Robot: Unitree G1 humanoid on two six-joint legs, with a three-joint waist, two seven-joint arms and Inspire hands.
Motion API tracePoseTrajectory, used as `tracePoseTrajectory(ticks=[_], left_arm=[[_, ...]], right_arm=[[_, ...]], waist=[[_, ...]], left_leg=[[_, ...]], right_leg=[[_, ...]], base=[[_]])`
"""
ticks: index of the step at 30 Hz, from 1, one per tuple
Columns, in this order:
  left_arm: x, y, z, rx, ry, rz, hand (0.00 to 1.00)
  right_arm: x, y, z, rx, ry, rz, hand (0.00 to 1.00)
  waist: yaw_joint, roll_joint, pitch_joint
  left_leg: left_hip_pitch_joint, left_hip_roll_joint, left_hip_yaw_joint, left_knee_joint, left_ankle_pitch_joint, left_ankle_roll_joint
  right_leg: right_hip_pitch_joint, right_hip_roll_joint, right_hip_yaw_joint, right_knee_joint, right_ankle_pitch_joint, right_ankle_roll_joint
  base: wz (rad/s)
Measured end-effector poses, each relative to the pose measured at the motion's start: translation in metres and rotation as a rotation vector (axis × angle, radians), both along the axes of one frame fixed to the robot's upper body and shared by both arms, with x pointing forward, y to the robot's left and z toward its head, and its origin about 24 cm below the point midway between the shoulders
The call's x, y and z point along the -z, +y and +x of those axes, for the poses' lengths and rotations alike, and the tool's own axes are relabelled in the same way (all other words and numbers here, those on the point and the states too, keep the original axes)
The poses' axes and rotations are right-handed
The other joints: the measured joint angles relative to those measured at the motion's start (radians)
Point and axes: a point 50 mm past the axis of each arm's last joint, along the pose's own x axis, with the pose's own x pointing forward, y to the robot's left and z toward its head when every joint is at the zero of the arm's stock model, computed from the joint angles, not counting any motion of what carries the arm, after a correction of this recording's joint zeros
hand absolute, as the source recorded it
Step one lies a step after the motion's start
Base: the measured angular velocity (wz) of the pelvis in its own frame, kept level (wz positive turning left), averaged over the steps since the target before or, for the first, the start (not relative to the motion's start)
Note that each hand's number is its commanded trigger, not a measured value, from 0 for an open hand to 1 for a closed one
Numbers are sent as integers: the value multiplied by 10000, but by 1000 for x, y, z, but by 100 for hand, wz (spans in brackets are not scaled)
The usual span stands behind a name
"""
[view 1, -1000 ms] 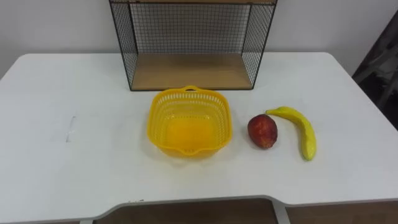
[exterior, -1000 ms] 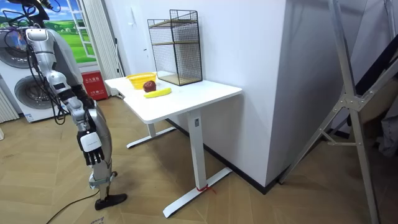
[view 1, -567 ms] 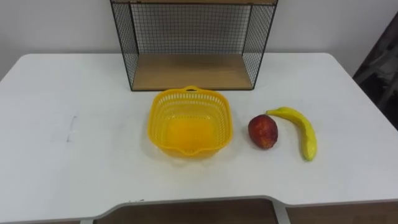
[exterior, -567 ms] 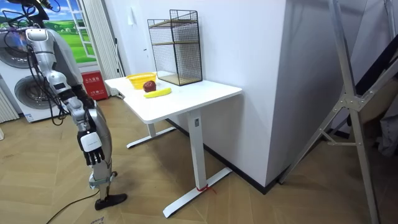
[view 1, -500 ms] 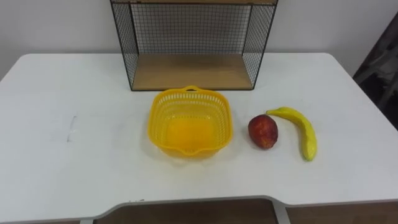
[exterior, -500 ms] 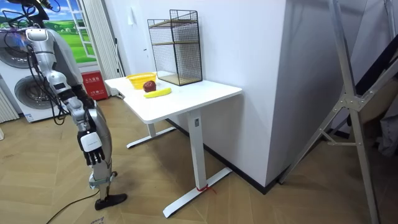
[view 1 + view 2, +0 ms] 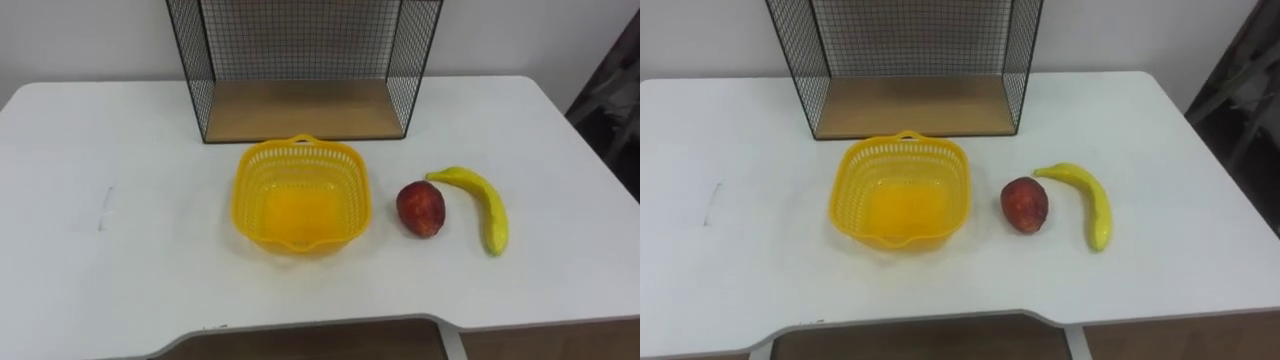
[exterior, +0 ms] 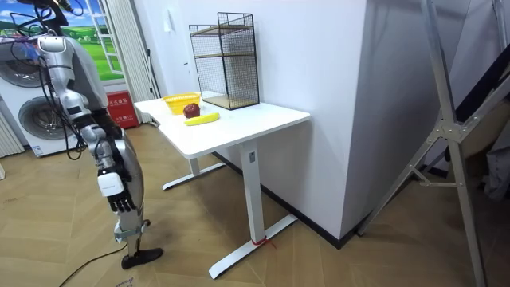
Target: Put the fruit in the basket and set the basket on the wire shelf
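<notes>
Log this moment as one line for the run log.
basket: empty, on table | apple, banana: on table right of basket | wire shelf: behind basket | right hand: hanging at side

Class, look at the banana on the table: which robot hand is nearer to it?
Right, probably. The right robot hand hangs low beside the robot, below table height and short of the banana; the left robot hand, hidden behind the body, is likely farther.

I see a white surface (image 7: 120, 270) carrying the wire shelf (image 7: 300, 110) at its far edge (wooden base down), the yellow basket (image 7: 300, 205) just before it, and a red fruit (image 7: 421, 208) and banana (image 7: 488, 210) to the right.
</notes>
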Motion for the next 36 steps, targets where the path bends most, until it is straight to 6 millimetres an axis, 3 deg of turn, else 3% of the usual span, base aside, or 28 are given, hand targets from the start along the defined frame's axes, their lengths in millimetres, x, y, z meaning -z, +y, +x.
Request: tracePoseTrajectory(ticks=[4, 10, 14, 20, 23, 28, 36], left_arm=[[-2, 6, -3, -667, -369, 136, 0], [-4, 11, -11, -1092, -407, 313, 0], [-5, 12, -13, -1275, -420, 329, 0], [-8, 20, -8, -1067, -886, 534, 0], [-10, 23, -5, -1098, -1226, 648, 0], [-12, 27, -4, -1152, -1508, 766, 0], [-13, 32, 2, -923, -1692, 859, 0]], right_arm=[[-2, -6, -3, 4006, -846, -195, 0], [-6, -18, 3, 8166, -1471, -732, 0], [-11, -29, 16, 9639, -1943, -1055, 0], [-40, -69, 52, 11068, -3628, -2481, 0], [-62, -88, 65, 10625, -3879, -4027, 0], [-131, -125, 101, 9223, -5229, -7738, 0], [-222, -147, 135, 7652, -7760, -11838, 0]], waist=[[-132, 15, 5], [-405, 9, 1], [-544, -16, -15], [-735, -105, -14], [-716, -176, -50], [-749, -206, -30], [-717, -400, 22]], left_leg=[[108, 1, 45, -11, 0, 0], [71, -1, 72, 31, 0, 0], [81, -16, 91, 64, 1, 1], [81, -38, 100, 70, 3, 5], [-13, -38, 113, 89, 4, 7], [-273, -38, 352, 113, 11, 13], [-470, -37, 395, 58, 11, 13]], right_leg=[[85, 3, 25, -4, 0, 0], [34, 4, 54, -13, -1, 0], [-3, -17, 100, 111, -7, 5], [-59, -39, 136, 150, -34, 27], [-158, -39, 142, 184, -27, 24], [-577, -35, 392, 467, -14, 8], [-863, -26, 411, 443, -11, 10]], base=[[0], [0], [-1], [-1], [-1], [-13], [-2]])
